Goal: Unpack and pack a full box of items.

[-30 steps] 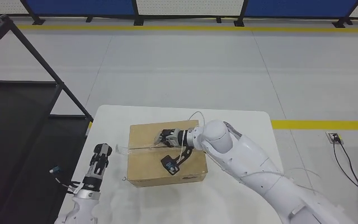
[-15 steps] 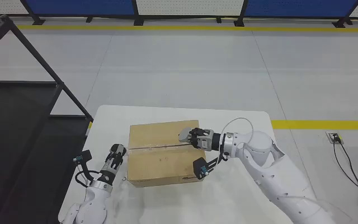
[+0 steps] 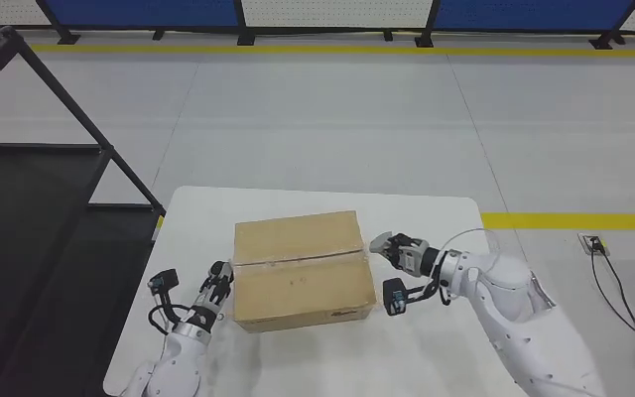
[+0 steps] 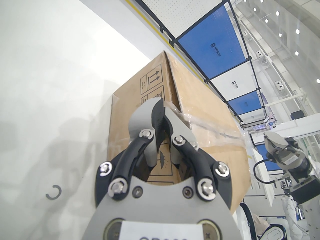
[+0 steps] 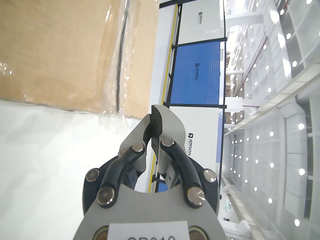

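Table: a white flat-topped table (image 3: 427, 213) with rounded corners.
Box: a closed brown cardboard box (image 3: 298, 268) rests around the middle of the table, its top seam sealed with clear tape that runs down over both ends.
Ring: a small dark open ring (image 4: 53, 192), C-shaped, lies flat on the table near the box's left end, apart from it.

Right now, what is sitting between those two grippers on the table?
The cardboard box lies between the left gripper and the right gripper, one at each end, as the top view shows.
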### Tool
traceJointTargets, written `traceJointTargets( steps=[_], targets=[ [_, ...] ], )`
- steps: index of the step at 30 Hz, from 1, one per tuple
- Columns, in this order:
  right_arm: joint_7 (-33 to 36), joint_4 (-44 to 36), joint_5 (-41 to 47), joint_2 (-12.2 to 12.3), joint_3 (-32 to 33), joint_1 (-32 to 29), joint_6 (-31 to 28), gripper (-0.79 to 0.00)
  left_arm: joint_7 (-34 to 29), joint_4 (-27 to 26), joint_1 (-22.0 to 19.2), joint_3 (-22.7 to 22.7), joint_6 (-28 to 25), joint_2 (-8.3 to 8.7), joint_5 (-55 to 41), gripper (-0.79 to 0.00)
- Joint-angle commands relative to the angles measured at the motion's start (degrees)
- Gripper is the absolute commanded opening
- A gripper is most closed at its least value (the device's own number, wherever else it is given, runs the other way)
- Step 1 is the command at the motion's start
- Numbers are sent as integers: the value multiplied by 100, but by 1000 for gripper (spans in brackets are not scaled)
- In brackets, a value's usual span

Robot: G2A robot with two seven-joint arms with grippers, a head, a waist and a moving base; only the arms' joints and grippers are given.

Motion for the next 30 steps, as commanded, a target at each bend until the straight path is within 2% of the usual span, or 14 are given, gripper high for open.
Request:
traceJointTargets(
  steps=[1,10,18,30],
  targets=[
    [51,174,109,-4,6,53,-24,-785,-11,6,-14,31,14,-1,22,-785],
    [-52,777,245,-51,-328,356,-3,-785,-27,8,-65,157,78,-11,87,-785],
    [280,1189,256,-101,-573,589,-96,-785,-54,-2,-84,182,93,-10,94,-785],
    [181,1485,327,-137,-845,808,-48,-785,-143,59,-174,336,75,-15,196,-785]
  ],
)
